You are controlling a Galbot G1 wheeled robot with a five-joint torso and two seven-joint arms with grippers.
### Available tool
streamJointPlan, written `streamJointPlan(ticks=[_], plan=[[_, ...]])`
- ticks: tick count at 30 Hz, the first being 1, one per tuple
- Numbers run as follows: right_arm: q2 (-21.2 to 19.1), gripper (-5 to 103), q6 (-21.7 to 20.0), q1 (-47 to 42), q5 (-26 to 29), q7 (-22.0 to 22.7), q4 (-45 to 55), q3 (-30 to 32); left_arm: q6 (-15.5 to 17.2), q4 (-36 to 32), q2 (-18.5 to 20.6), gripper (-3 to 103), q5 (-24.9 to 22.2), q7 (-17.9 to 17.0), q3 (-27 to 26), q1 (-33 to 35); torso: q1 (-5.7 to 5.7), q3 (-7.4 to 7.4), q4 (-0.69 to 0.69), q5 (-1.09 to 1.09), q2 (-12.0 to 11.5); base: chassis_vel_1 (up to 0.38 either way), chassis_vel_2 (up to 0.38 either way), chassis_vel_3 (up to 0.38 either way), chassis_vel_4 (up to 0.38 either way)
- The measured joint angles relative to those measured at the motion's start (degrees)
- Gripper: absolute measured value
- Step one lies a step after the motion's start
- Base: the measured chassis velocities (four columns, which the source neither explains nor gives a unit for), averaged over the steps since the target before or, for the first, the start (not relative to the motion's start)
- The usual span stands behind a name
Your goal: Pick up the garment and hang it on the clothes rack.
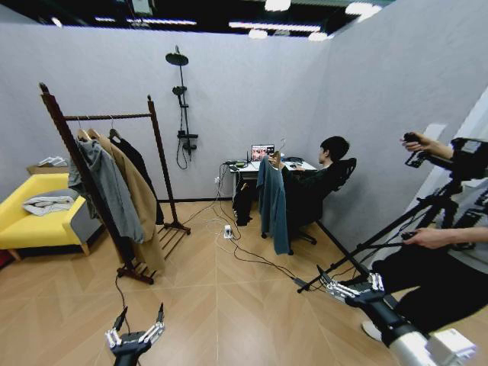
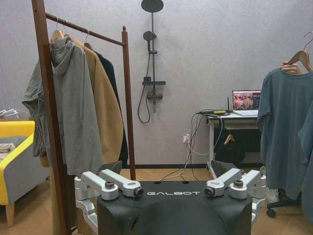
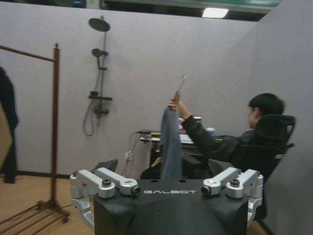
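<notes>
Both grippers hang empty and spread wide: left gripper (image 1: pixel 136 329) low in front, right gripper (image 1: pixel 352 288) out to our right. Our garment (image 1: pixel 272 200) dangles on its hanger from a seated person's raised hand (image 1: pixel 274 158) by the desk, well apart from us. We judge we should approach squarely, aim for the hanger, and keep the rack (image 1: pixel 107 183) clear on our left.

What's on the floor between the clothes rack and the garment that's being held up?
In the head view, a white power strip with trailing cables lies between the clothes rack and the garment.
</notes>
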Motion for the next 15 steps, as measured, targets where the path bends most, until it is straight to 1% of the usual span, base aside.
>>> streamJointPlan(ticks=[1, 2, 4, 5, 6, 8, 9, 10, 11, 12, 13, 15], plan=[[0.19, 100, 2.81, -0.68, -0.35, 2.20, -1.41, -0.62, 0.00, 0.00, 0.00, 100, 0.00, 0.00, 0.00, 0.00, 0.00, 0.00, -0.01, 0.01, 0.00, 0.000, 0.000, 0.000, 0.000], [0.27, 100, 4.32, -0.99, -0.54, 3.37, -2.13, -0.94, 0.00, 0.00, 0.00, 100, 0.00, 0.00, 0.00, 0.00, 0.00, 0.00, -0.01, 0.01, 0.00, 0.000, 0.000, 0.000, 0.000], [0.30, 100, 4.73, -0.98, -0.62, 3.50, -2.51, -0.99, 0.00, 0.00, 0.00, 100, 0.00, 0.00, 0.00, 0.00, 0.00, 0.00, -0.01, 0.00, 0.00, 0.000, 0.000, 0.000, 0.000], [0.32, 100, 6.33, -0.44, -1.22, 3.52, -4.76, -1.15, 0.00, 0.00, 0.00, 100, 0.00, 0.00, 0.00, 0.00, 0.00, 0.00, 0.00, -0.04, 0.00, 0.000, 0.000, 0.000, 0.000], [0.32, 100, 6.33, -0.44, -1.22, 3.52, -4.76, -1.15, 0.00, 0.00, 0.00, 100, 0.00, 0.00, 0.00, 0.00, 0.00, 0.00, 0.00, -0.04, 0.00, 0.000, 0.000, 0.000, 0.000], [0.34, 100, 10.32, 0.83, -2.80, 3.94, -10.28, -1.89, 0.00, 0.00, 0.00, 100, 0.00, 0.00, 0.00, 0.00, 0.00, 0.00, 0.00, 0.02, 0.00, 0.000, 0.000, 0.000, 0.000], [0.34, 100, 10.32, 0.83, -2.80, 3.94, -10.28, -1.89, 0.00, 0.00, 0.00, 100, 0.00, 0.00, 0.00, 0.00, 0.00, 0.00, 0.00, 0.02, 0.00, 0.000, 0.000, 0.000, 0.000], [-0.15, 100, 11.27, 1.23, -1.44, 4.60, -11.22, -1.58, 0.00, 0.00, 0.00, 100, 0.00, 0.00, -0.01, 0.00, 0.00, 0.00, -0.01, 0.07, 0.00, 0.000, 0.000, 0.000, 0.000], [-0.84, 100, 11.92, 1.74, -0.57, 5.26, -11.42, -1.00, 0.00, 0.00, 0.00, 100, 0.00, 0.01, 0.02, 0.00, 0.00, 0.00, 0.00, -0.04, 0.00, 0.000, 0.000, 0.000, 0.000], [-0.84, 100, 11.92, 1.74, -0.57, 5.26, -11.42, -1.00, 0.00, 0.00, 0.00, 100, 0.00, 0.01, 0.02, 0.00, 0.00, 0.00, 0.00, -0.04, 0.00, 0.000, 0.000, 0.000, 0.000], [-1.59, 100, 12.87, 2.15, 0.58, 6.56, -11.99, -0.90, 0.00, 0.00, 0.00, 100, 0.00, 0.01, 0.01, 0.00, 0.00, 0.00, 0.00, 0.00, 0.00, 0.000, 0.000, 0.000, 0.000], [-1.84, 100, 13.04, 2.01, 2.18, 7.40, -12.34, -0.85, 0.00, 0.00, 0.00, 100, 0.00, 0.01, 0.00, 0.00, 0.00, 0.00, 0.00, 0.00, 0.00, 0.000, 0.000, 0.000, 0.000]])
